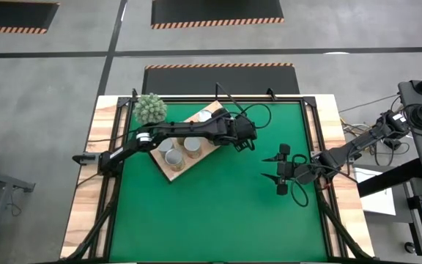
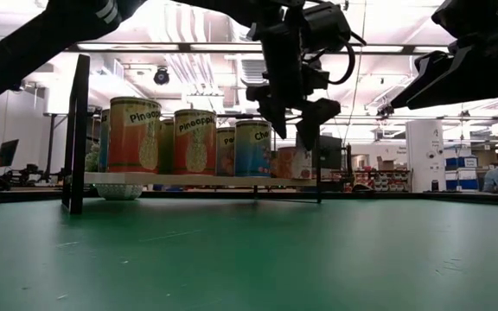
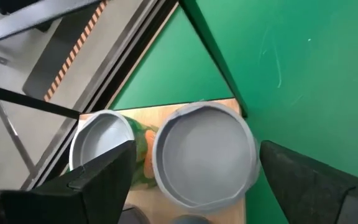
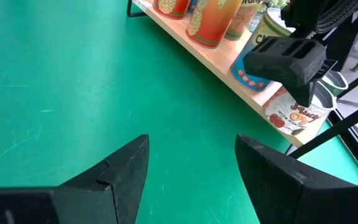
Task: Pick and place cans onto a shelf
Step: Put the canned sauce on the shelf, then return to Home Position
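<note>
Above the shelf's (image 1: 173, 170) far end, the left gripper (image 3: 194, 180) hangs with its fingers spread on either side of a can (image 3: 204, 154) standing at the board's corner, apparently clear of it, though contact is hard to judge. A sideways drift on lifting could nudge that can off the edge or into its neighbour (image 3: 101, 140). Off to the right, the right gripper (image 1: 280, 169) waits open over the green mat (image 1: 218, 220), empty.

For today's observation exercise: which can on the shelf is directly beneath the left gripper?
The can at the shelf end farthest from the plant. The left gripper, open, straddles it; the others stand farther along.
</note>
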`<move>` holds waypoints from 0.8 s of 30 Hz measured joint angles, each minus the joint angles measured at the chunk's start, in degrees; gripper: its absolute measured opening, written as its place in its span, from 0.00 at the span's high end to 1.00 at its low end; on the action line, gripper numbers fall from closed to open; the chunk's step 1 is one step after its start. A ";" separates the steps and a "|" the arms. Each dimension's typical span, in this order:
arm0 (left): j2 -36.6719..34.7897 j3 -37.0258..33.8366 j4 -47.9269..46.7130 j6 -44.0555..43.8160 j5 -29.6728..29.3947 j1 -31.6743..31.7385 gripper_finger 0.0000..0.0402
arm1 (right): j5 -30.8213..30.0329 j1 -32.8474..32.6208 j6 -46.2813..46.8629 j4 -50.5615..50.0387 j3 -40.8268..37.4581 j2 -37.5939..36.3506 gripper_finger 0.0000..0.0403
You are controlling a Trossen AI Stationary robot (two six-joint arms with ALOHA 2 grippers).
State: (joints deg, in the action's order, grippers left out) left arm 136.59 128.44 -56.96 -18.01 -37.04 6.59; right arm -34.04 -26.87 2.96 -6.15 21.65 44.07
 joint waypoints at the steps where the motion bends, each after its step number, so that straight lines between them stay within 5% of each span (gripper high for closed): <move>1: 0.00 0.00 -0.30 0.01 -0.13 0.00 0.20 | 0.00 0.00 0.00 0.00 0.00 0.00 0.44; 24: -1.62 0.17 -6.98 -3.03 -3.03 -0.80 0.20 | 0.00 -0.02 -0.03 0.00 -0.02 0.00 0.44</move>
State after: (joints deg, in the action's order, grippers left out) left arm 134.97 128.62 -63.95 -21.05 -40.07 5.79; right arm -34.04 -26.89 2.94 -6.15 21.63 44.07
